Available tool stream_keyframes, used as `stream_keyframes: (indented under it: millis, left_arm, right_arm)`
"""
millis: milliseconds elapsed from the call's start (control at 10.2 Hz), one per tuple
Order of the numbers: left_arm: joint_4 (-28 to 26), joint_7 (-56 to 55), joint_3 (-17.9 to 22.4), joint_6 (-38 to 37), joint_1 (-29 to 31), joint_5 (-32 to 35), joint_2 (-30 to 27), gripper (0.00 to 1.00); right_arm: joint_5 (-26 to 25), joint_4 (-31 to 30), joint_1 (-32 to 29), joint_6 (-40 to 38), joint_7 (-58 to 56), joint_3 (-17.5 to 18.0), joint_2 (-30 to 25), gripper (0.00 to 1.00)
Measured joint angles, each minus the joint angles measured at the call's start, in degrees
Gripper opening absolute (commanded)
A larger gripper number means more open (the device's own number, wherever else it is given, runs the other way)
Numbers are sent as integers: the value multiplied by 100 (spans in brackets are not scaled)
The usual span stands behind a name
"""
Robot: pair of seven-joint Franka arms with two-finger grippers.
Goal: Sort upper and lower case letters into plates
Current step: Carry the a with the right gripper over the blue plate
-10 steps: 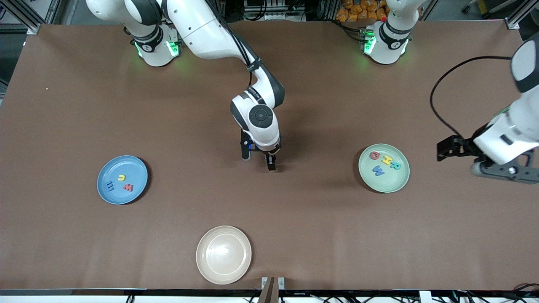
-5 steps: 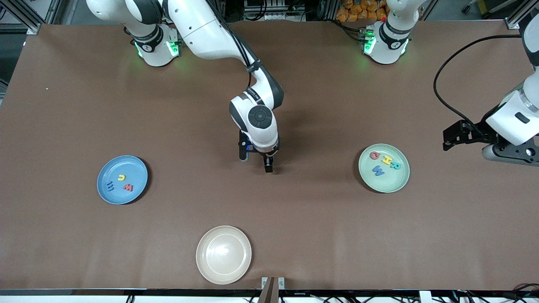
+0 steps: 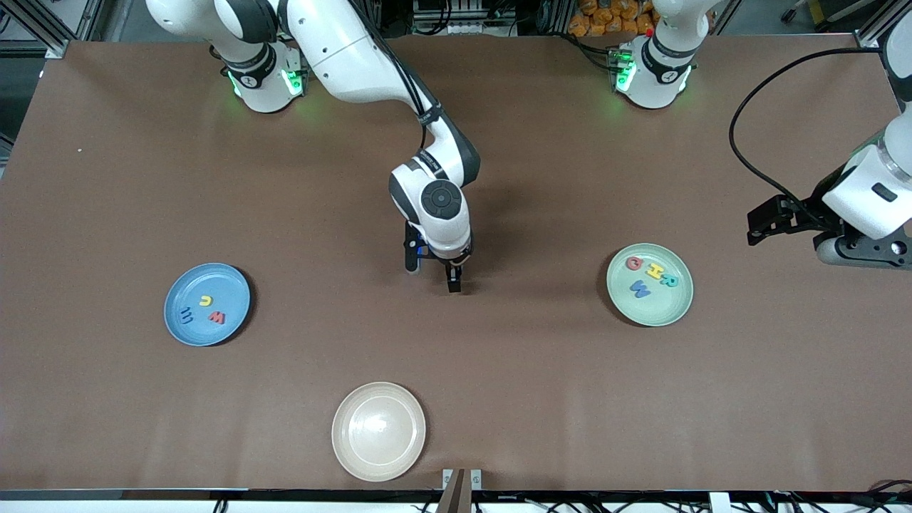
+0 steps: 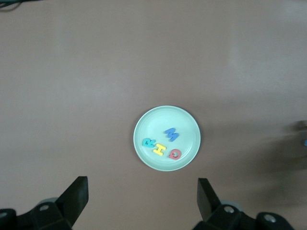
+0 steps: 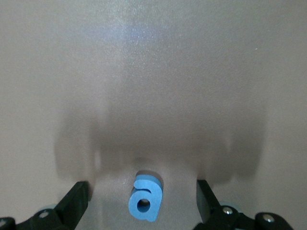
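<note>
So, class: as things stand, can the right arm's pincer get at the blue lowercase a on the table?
Probably yes. The right pincer is open and straddles the blue letter a, which lies flat on the bare table between its fingers, with nothing else beside it.

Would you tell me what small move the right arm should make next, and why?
Probably close the right gripper on the blue lowercase a: its open fingers already straddle the letter on the table, and the light blue plate holds the lowercase letters.
</note>
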Motion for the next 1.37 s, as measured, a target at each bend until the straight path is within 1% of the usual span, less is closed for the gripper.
stream_keyframes:
  millis: [195, 293, 391, 489, 684, 879, 1172, 1368]
  left_arm:
    - [-4, -205, 1151, -227, -1077, -219, -197, 100]
    - [-26, -205, 1572, -333, -1467, -247, -290, 100]
    - [-128, -205, 1823, -406, -1716, -249, -422, 100]
    - [-346, -205, 1891, -440, -1807, -257, -620, 100]
    - [-850, -204, 1971, -453, -1917, -312, -1085, 100]
    - [-1143, -204, 2180, -453, -2185, -327, -1355, 100]
    - [-1223, -204, 2236, -445, -2212, -353, -1385, 100]
    - [-1226, -204, 2254, -429, -2214, -489, -1385, 100]
  right_arm:
    - [0, 9, 4, 1, 0, 0, 0, 100]
    - [0, 15, 4, 1, 0, 0, 0, 100]
    - [0, 21, 4, 1, 1, 0, 0, 45]
    - [-23, 26, 6, 1, 0, 0, 1, 0]
    - [-218, 54, 22, -11, 1, 0, -13, 0]
    - [-388, 104, 25, -3, 2, -6, -16, 0]
    - [-554, 121, 37, -36, -21, -5, -34, 0]
    - [-713, 124, 40, -19, -312, -23, -33, 0]
